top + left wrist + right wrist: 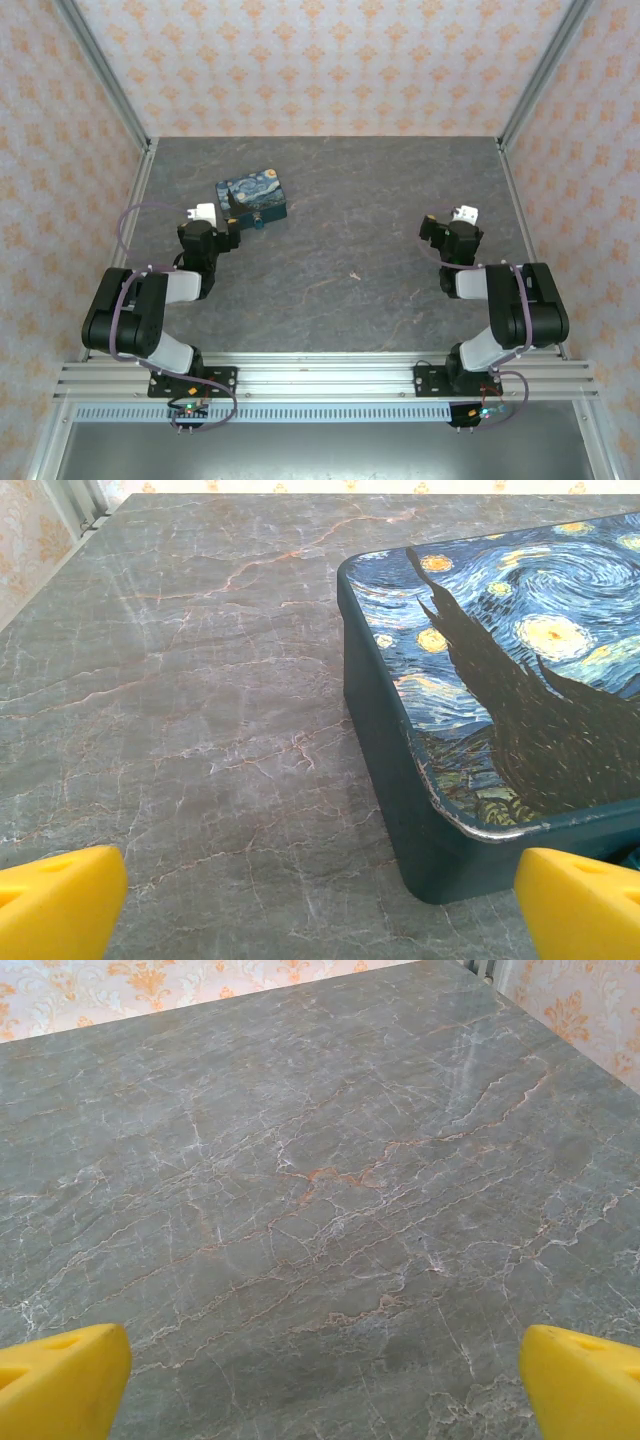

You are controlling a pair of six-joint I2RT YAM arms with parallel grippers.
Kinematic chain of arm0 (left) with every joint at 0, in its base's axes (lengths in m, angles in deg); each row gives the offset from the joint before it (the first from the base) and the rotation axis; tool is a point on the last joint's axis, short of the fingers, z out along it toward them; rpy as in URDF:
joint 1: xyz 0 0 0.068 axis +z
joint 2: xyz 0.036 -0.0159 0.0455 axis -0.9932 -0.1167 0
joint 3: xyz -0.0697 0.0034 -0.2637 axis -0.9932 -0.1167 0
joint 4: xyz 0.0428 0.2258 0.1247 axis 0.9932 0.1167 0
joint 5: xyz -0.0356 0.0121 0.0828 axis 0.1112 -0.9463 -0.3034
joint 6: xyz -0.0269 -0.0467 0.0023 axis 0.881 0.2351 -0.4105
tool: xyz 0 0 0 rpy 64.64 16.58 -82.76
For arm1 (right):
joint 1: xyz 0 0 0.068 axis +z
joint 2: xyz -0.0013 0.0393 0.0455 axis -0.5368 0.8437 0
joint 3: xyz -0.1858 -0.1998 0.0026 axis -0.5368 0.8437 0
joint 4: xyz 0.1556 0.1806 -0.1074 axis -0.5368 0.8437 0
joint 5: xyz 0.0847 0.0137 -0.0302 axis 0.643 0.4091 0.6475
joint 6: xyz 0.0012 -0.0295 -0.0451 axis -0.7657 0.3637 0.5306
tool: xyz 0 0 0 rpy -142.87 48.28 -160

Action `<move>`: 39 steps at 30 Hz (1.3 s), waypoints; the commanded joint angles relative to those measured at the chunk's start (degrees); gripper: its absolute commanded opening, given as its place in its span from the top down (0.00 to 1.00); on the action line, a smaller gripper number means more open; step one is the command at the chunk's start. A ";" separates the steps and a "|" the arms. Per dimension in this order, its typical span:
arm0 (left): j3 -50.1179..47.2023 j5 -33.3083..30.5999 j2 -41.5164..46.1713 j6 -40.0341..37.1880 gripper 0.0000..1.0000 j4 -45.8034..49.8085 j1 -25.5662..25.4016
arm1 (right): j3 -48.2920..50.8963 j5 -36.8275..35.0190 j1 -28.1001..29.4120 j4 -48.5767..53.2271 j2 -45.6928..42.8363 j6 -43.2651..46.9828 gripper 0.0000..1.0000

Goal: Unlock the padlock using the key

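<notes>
One padlock [252, 198], one key [257, 222], two grippers [320, 912] [320, 1392]

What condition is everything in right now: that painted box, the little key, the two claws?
padlock, flat on the table, painted face up, unheld.
key, at the padlock's near edge, unheld.
left gripper, open, empty, near the padlock's corner.
right gripper, open, empty.

The table [200, 730] is showing a smooth, marble-look grey top, faintly shining. The padlock [500, 660] is wearing a glossy printed face, scuffing silvery along its rim, over smooth teal sides. The fingertips [60, 905] of the left gripper [320, 915] are looking like matt yellow plastic.
</notes>
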 commanded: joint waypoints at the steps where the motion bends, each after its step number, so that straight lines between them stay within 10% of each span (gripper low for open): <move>1: 0.88 0.33 0.30 -0.89 0.00 -0.76 0.05 | -0.67 0.67 -0.40 0.32 -0.60 0.81 0.01; 39: 4.32 -0.12 2.74 -0.47 0.00 6.67 0.22 | -1.36 0.60 -0.55 2.92 -3.67 0.52 0.01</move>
